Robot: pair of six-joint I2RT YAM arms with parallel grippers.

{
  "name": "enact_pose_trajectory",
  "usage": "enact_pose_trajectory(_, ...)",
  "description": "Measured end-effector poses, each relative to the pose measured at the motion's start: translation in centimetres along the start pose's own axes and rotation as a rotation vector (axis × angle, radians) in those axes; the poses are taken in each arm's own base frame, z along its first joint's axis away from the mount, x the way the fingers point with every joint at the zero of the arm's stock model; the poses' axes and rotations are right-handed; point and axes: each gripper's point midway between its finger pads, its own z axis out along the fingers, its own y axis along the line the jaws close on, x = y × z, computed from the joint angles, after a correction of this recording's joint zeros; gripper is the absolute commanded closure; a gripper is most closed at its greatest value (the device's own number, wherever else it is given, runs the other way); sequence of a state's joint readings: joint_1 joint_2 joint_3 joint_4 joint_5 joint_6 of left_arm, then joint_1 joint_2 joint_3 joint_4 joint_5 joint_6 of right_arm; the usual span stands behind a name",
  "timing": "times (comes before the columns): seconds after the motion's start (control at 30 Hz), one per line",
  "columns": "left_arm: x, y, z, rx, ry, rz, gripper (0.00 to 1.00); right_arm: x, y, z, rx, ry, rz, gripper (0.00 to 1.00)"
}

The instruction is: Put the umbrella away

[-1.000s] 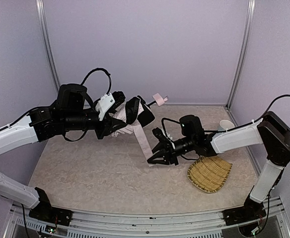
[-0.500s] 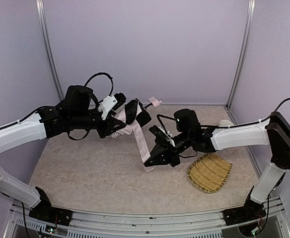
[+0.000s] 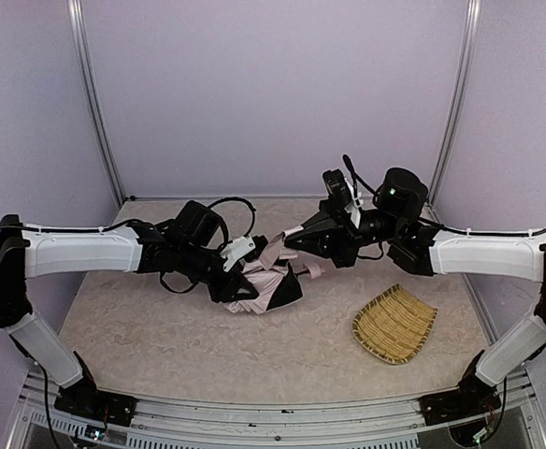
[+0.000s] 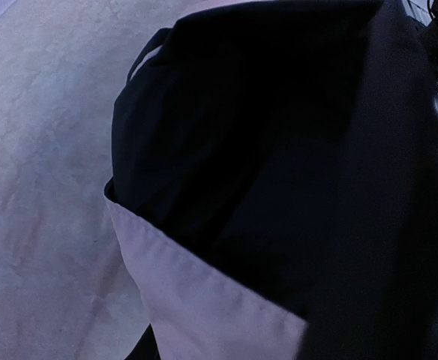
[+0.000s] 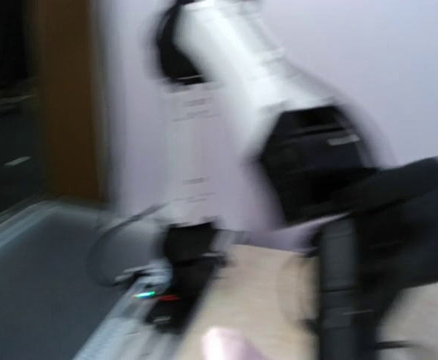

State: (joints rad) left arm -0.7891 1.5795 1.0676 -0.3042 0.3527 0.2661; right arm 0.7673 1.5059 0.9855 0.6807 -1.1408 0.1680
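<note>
The umbrella point(image 3: 271, 285) is held crumpled above the table at the centre, pale pink fabric with black lining showing. A small pink piece point(image 3: 313, 271) sticks out on its right. My left gripper point(image 3: 239, 278) is low above the table, pressed into the left of the bundle, its fingers buried in the cloth. The left wrist view is filled with black lining point(image 4: 279, 150) and a pink fold point(image 4: 196, 300). My right gripper point(image 3: 294, 238) holds the strap just above and right of the umbrella, pointing left. Its wrist view is motion-blurred, with a pink blob point(image 5: 226, 346) at the bottom edge.
A woven straw tray point(image 3: 395, 325) lies at the right front of the table. A small white thing was behind the right arm near the back right corner and is hidden now. Purple walls enclose the table.
My left gripper has brought the umbrella down closer to the table, and the bundle has collapsed. My right gripper has swung up, holding the strap.
</note>
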Motion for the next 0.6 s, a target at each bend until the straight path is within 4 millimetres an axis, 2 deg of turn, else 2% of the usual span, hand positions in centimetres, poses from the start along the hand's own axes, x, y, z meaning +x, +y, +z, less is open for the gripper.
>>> enact_pose_trajectory(0.13, 1.1, -2.3, 2.2, 0.084, 0.044, 0.024, 1.00, -0.3, -4.6, -2.4, 0.223, -0.019, 0.043, 1.00)
enact_pose_trajectory(0.27, 0.5, -4.8, 3.0, 0.147, 0.039, 0.076, 1.00, 0.1, -7.6, -4.4, 0.366, -0.011, 0.089, 1.00)
enact_pose_trajectory(0.6, -0.9, -5.1, 2.6, 0.153, -0.021, 0.149, 1.00, 0.9, -11.9, -8.3, 0.555, 0.039, 0.169, 1.00)
